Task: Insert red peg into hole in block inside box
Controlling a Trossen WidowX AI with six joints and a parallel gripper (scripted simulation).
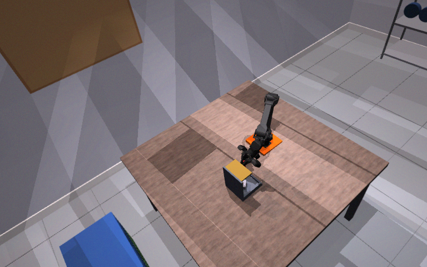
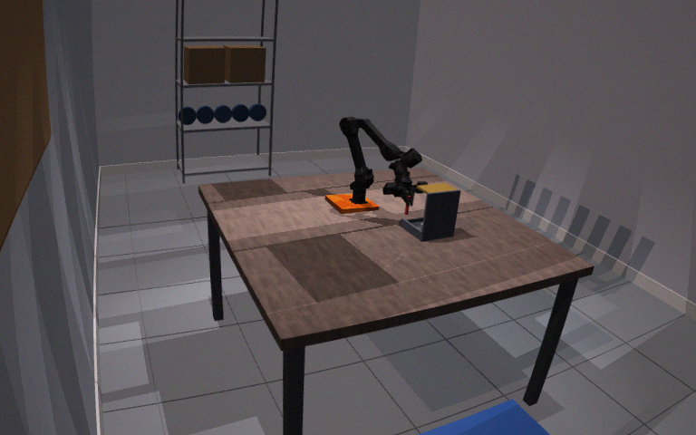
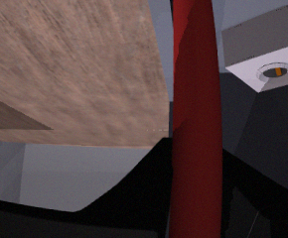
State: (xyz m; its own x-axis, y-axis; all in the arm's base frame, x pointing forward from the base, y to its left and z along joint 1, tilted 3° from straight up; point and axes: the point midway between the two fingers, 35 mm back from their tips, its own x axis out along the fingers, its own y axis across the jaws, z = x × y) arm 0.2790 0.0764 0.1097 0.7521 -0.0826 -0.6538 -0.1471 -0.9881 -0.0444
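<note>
My gripper (image 1: 243, 162) (image 2: 407, 198) is shut on the red peg (image 2: 407, 208) (image 3: 198, 99) and holds it roughly upright above the table, outside the box (image 1: 232, 184) (image 2: 441, 217) near its open front. The peg's lower end hangs below the level of the yellow roof (image 1: 238, 169) (image 2: 438, 188). The white block (image 1: 244, 183) (image 3: 253, 73) stands inside under the roof. Its round hole (image 3: 270, 72) shows empty in the wrist view, at the upper right of the peg. The peg's lower tip is out of the wrist view.
The arm's orange base plate (image 1: 276, 141) (image 2: 335, 203) lies on the wooden table (image 1: 295, 211) (image 2: 449, 285), behind the gripper. The box has a low side wall and a tall dark back wall. A shelf rack (image 2: 225, 127) and a blue object (image 1: 100, 245) stand away from the table.
</note>
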